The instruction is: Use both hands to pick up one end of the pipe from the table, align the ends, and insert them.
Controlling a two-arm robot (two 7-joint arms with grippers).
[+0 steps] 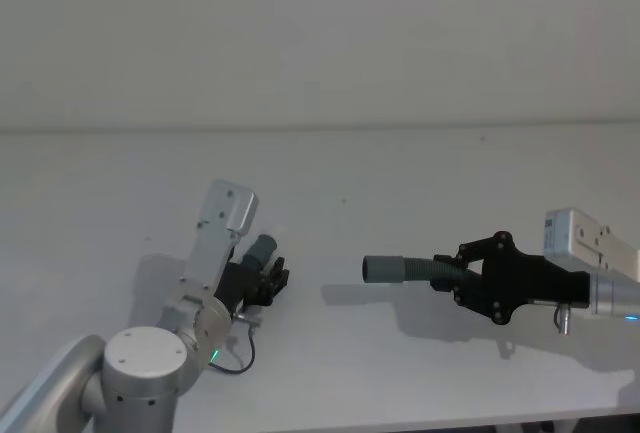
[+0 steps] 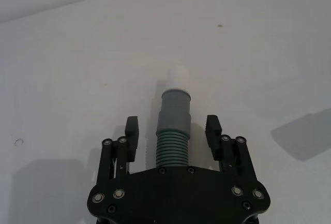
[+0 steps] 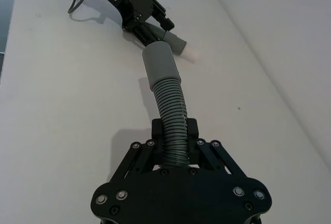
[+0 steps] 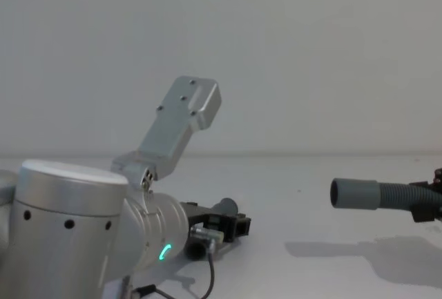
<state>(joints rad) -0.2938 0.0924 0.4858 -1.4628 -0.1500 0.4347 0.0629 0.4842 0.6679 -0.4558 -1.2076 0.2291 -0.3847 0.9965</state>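
White table (image 1: 420,183); white-tipped pipe piece (image 2: 175,102) between spread left gripper (image 2: 172,124) jaws.

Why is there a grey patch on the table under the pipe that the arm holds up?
It is a shadow. Head view: the right gripper holds its hose piece off the table, so a soft grey patch falls beneath it. Chest view: the same shadow, blurry-edged, lies below the hose.

Ribbed matt grey plastic pipe (image 3: 173,115), smooth matt white table (image 1: 420,168)
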